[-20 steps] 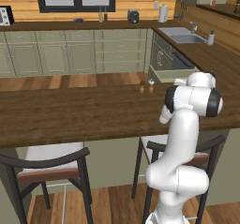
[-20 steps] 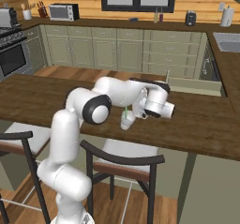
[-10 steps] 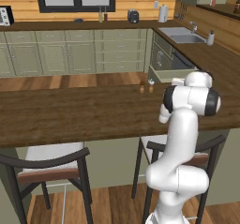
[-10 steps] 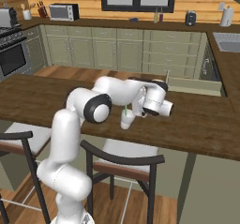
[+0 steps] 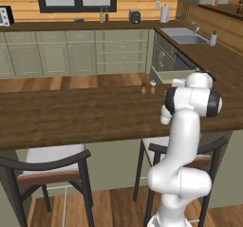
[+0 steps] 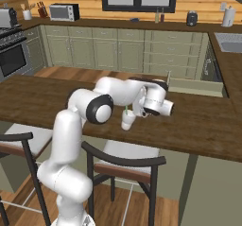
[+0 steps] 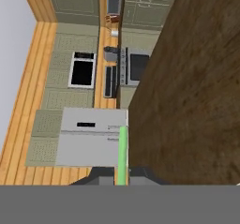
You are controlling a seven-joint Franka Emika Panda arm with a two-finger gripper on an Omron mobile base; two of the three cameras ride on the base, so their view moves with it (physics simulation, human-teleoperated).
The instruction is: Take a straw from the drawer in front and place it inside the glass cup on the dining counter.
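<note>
Meanwhile, pincer [image 7: 122, 175] clamps the straw [image 7: 123, 153] above the dark plank dining counter [image 6: 203, 126], green cabinets [image 6: 118, 52] behind.

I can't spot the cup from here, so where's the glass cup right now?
In the right base view, the glass cup stands on the dining counter near its front edge, just left of the gripper, which holds the straw over it.

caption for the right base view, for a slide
White Franka arm's end effector holds a thin light-green straw at the small whitish translucent cup on the dark-brown wood-plank dining counter.
</note>
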